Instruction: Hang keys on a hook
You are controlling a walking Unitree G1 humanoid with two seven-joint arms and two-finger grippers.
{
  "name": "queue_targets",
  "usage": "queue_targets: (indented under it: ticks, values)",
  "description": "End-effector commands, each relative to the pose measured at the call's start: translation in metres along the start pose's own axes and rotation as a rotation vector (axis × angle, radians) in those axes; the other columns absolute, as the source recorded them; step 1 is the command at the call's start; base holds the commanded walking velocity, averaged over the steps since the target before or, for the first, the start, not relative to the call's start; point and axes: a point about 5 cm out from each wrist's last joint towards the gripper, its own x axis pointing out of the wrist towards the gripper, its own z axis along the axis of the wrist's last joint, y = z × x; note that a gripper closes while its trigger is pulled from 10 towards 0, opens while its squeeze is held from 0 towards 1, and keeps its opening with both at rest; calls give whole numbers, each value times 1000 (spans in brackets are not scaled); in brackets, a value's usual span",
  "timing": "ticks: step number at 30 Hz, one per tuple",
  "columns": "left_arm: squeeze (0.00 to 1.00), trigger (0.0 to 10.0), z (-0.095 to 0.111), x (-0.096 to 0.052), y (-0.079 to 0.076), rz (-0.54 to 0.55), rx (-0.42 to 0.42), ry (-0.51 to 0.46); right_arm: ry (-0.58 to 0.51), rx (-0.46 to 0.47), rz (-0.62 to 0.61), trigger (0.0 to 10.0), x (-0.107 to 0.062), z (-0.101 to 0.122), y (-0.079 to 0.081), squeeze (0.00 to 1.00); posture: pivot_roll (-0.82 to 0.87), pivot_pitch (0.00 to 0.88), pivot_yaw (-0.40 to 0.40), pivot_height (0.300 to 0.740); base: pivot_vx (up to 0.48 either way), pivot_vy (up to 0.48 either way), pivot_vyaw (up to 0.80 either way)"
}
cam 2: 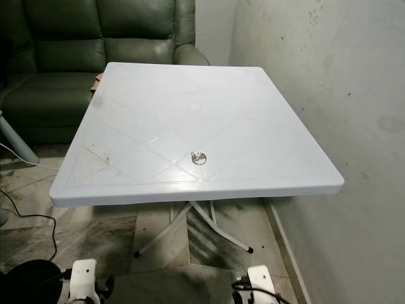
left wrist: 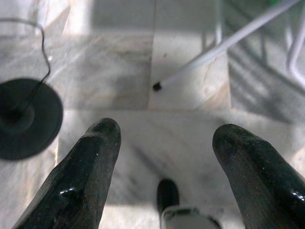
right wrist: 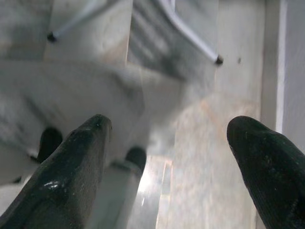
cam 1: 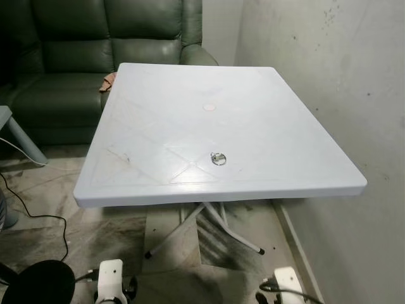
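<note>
Left arm: held low, wrist seen at the lower edge of the head view.
Left gripper (left wrist: 164, 138): pointed downward, fingers (left wrist: 81, 176) spread wide, nothing held.
Right gripper (right wrist: 169, 133): pointed downward, fingers (right wrist: 267, 171) spread wide, nothing held.

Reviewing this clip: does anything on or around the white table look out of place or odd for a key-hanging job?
The keys lie flat on the white table, near its front edge. No hook can be made out on the wall beside it. A small tan item sits at the table's far left corner; too small to identify. Both grippers hang open over the floor.
</note>
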Motion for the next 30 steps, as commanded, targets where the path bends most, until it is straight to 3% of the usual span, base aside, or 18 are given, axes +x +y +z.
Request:
queue_targets:
  ticks: [1, 7, 16, 18, 19, 20, 30]
  values:
    - [0, 10000, 10, 2, 2, 1, -10, -47, -41, -4, 3, 10000, 1, 9, -2, 0, -71, 0, -39, 740, 0, 0, 0]
    - [0, 10000, 43, 7, -1, -44, 0, -222, -196, 7, 29, 10000, 6, 46, -3, 0, -74, 0, -36, 740, 0, 0, 0]
    - [0, 10000, 58, 7, -6, -88, 12, -314, -271, -8, 40, 10000, 6, 61, -4, 0, -76, 0, -32, 740, 0, 0, 0]
    - [0, 10000, 64, 4, -10, -117, 47, -372, -336, -24, 56, 10000, 5, 70, -5, 0, -73, 0, -30, 740, 0, 0, 0]
    - [0, 10000, 72, -1, -19, -173, 111, -463, -446, -69, 93, 10000, 0, 83, -4, 0, -72, 0, -29, 740, 0, 0, 0]
    - [0, 10000, 73, -2, -22, -189, 129, -486, -475, -87, 104, 10000, -1, 86, -4, 0, -72, 0, -29, 740, 0, 0, 0]
    - [0, 10000, 77, -16, -47, -339, 235, -597, -605, -219, 259, 10000, -11, 100, 11, 0, -73, 0, -29, 740, 0, 0, 0]
